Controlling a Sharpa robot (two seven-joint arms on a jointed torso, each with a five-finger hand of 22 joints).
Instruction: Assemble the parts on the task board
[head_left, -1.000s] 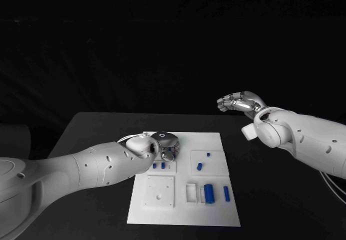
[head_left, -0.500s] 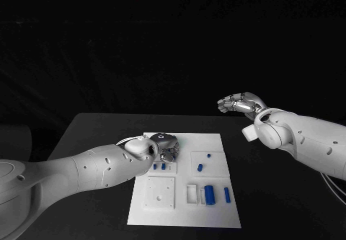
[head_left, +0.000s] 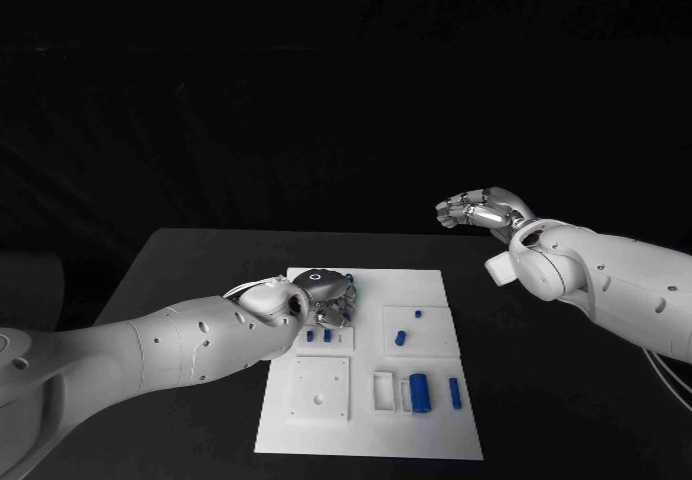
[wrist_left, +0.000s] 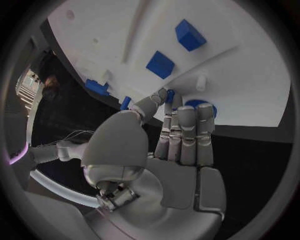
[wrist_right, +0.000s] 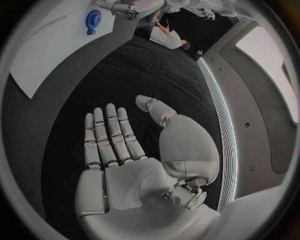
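The white task board (head_left: 433, 420) lies in the middle of the black table. My left hand (head_left: 320, 292) hovers over its far left corner. In the left wrist view my left hand (wrist_left: 181, 135) points its fingers down at the board (wrist_left: 237, 60), and the thumb and a finger pinch a small blue part (wrist_left: 170, 93). A round blue part (wrist_left: 204, 105) sits just beyond the fingertips, and it also appears on the board (wrist_right: 50, 55) as a blue disc (wrist_right: 94, 17). My right hand (head_left: 480, 209) is raised beyond the table's far right; this hand (wrist_right: 125, 150) holds nothing, its fingers straight.
Two small blue parts (head_left: 317, 335) stand just on the near side of my left hand; two more (head_left: 400, 336) (head_left: 417, 312) stand on the square plate to their right. A thick blue cylinder (head_left: 418, 390) and a thin one (head_left: 453, 390) lie near the board's front right.
My left hand has shifted slightly to the left. My right hand has barely moved.
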